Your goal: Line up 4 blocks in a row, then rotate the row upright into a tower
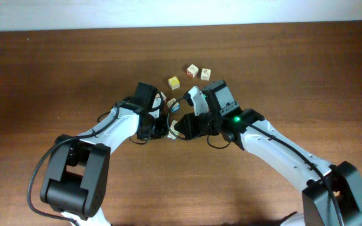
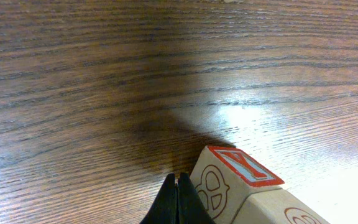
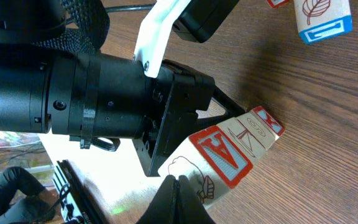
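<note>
Two robot arms meet at the middle of a dark wooden table (image 1: 55, 63), closing in from left and right on two red-lettered blocks (image 1: 171, 103). The left gripper (image 2: 177, 202) has its fingertips pressed together and grips nothing; one block sits just to its right. The right gripper (image 3: 178, 202) is likewise fully closed and empty, its tips right by the other block, though contact cannot be confirmed. Beyond the arms, on the far side, lie the yellow-faced block (image 1: 174, 82), a second block (image 1: 193, 70) and a third block (image 1: 205, 75).
</note>
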Motion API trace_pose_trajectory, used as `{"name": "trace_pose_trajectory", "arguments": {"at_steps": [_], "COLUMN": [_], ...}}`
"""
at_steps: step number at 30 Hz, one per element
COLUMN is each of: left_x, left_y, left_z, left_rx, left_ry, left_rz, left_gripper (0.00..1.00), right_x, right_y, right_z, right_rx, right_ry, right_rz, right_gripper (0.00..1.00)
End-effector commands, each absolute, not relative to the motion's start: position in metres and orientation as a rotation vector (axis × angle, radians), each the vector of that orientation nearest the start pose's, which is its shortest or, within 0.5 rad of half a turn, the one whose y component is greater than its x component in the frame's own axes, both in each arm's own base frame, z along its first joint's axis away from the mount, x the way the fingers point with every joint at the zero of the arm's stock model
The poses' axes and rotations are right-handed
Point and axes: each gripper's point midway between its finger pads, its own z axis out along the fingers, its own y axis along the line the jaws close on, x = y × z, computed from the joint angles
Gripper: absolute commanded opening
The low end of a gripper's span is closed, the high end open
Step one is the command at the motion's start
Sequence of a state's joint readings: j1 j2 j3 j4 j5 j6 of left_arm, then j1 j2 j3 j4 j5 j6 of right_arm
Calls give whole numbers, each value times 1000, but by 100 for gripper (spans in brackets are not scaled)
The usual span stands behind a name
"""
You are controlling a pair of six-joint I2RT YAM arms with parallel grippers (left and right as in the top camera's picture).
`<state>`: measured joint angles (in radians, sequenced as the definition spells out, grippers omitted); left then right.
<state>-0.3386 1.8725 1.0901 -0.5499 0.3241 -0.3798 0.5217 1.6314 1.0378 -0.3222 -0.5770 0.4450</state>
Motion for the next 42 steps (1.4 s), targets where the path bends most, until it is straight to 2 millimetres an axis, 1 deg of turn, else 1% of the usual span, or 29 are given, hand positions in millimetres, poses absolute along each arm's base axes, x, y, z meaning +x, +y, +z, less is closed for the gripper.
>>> {"name": "trace_pose_trajectory", "arguments": {"at_steps": [1,3,6,10,11,14,16,18,19,21,23,24,25,26,27,29,30,31,32,33,37,42], "left_x": [327,330,336,349,351,362,375,385,393,401,408,414,417,424,428,430,430,432,432,431,430,430], "left_y": [-188,-183,-172,-148,-144,-131,-115,-104,-100,-94,-93,-92,-91,-86,-74,-59,-52,-44,-42,-42,-43,-43], "left_z": [13,13,13,13,13,14,18,24,30,37,43,49,54,68,94,132,152,172,186,194,194,194], "left_rx": [-11,-34,-83,-181,-191,-234,-282,-315,-293,-276,-172,-55,-13,11,-11,40,68,66,66,72,73,73], "left_ry": [2982,2978,2967,2944,2936,2901,2855,2825,2802,2779,2753,2732,2722,2707,2700,2672,2646,2603,2569,2550,2551,2551], "left_rz": [-701,-700,-694,-677,-676,-674,-671,-667,-671,-664,-645,-612,-601,-588,-577,-542,-522,-501,-495,-490,-490,-491], "left_gripper": [0,0,0,0,0,0,0,0,1,5,24,42,46,51,54,56,63,89,99,99,99,99], "right_x": [302,305,306,307,306,307,307,307,307,307,307,306,306,306,305,305,305,305,305,304,308,315], "right_y": [268,269,270,269,270,270,270,272,272,272,272,272,272,273,274,274,274,275,275,278,284,295], "right_z": [61,54,55,53,50,49,50,51,51,51,51,52,52,52,53,53,53,53,53,56,72,93], "right_rx": [-283,-260,-259,-255,-246,-246,-248,-259,-259,-259,-259,-266,-269,-283,-299,-302,-303,-304,-305,-336,-400,-430], "right_ry": [2745,2755,2745,2752,2760,2760,2757,2748,2748,2749,2749,2748,2748,2744,2740,2739,2739,2737,2735,2719,2660,2607], "right_rz": [911,915,916,910,911,910,912,928,928,929,929,933,933,936,947,950,951,952,953,978,1012,1077], "right_gripper": [4,4,4,4,4,4,4,4,4,4,4,4,4,4,4,4,4,4,4,4,4,4]}}
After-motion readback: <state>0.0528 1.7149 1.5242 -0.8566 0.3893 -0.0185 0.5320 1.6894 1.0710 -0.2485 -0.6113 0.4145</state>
